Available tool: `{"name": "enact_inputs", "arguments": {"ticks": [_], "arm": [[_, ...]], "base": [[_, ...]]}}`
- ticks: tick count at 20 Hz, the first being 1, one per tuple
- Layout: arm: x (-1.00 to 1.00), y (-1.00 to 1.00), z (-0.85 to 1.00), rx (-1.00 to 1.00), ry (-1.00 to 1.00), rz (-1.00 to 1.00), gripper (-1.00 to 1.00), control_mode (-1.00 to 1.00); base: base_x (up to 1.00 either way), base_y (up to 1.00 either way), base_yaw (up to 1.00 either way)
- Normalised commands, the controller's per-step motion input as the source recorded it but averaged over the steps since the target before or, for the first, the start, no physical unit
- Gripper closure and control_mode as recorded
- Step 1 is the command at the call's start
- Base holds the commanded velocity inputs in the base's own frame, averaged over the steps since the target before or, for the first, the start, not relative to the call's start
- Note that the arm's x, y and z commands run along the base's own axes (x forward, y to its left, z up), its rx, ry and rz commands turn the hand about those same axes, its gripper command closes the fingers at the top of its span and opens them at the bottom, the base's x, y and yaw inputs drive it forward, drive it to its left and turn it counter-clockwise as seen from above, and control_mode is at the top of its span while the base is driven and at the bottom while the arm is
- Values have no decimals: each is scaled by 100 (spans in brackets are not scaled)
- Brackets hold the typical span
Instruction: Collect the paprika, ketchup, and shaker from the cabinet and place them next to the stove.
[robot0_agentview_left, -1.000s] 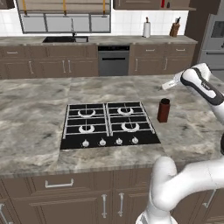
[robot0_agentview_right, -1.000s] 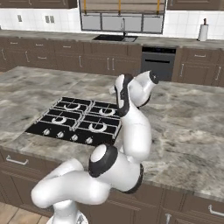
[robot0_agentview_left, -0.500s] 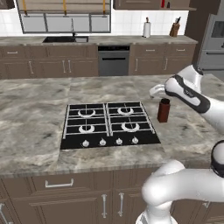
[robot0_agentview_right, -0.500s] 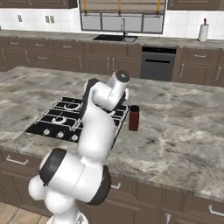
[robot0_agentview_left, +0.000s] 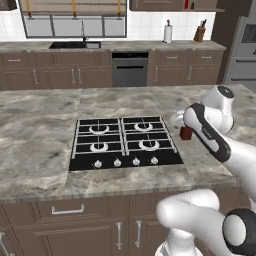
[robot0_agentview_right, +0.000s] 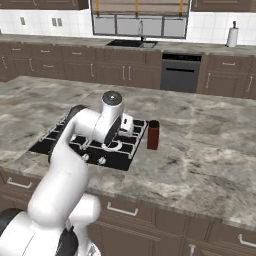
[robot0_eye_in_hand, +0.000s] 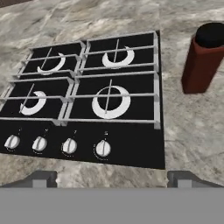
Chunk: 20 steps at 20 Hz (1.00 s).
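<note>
The paprika (robot0_agentview_left: 186, 132) stands upright on the marble island just right of the stove (robot0_agentview_left: 125, 142), free of my fingers. It shows as a dark red-brown jar with a black cap (robot0_agentview_right: 153, 135) and sits at the upper right of the hand view (robot0_eye_in_hand: 203, 59). My gripper (robot0_eye_in_hand: 113, 177) is open and holds nothing. It hovers over the stove's (robot0_eye_in_hand: 87, 96) front right burner and knobs, left of the jar. My hand (robot0_agentview_right: 124, 123) is over the stove (robot0_agentview_right: 132, 146). A small red bottle, likely the ketchup (robot0_agentview_left: 186, 4), sits in the far wall cabinet (robot0_agentview_left: 150, 5). The shaker cannot be made out.
Bare marble island top (robot0_agentview_left: 40, 125) lies around the stove. My own arm (robot0_agentview_left: 210, 135) crosses over the jar's right side. Along the back wall are a sink (robot0_agentview_left: 75, 45), a built-in oven (robot0_agentview_left: 130, 70), a paper towel roll (robot0_agentview_left: 167, 32) and a knife block (robot0_agentview_left: 200, 32).
My arm has folded and swung left, carrying the open hand from beside the jar's top to over the stove's right side. The paprika jar has stayed on the counter.
</note>
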Motion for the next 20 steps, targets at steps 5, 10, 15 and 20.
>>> {"name": "enact_inputs", "arguments": {"ticks": [5,10,15,20], "arm": [[-87,37,-50,-1,6,0,-100,-100],[-60,38,-49,-3,2,2,-100,-100],[0,0,0,0,0,0,-100,100],[0,0,0,0,0,0,-100,100]], "base": [[0,0,0],[0,0,0],[-82,17,-6],[-71,-27,-46]]}}
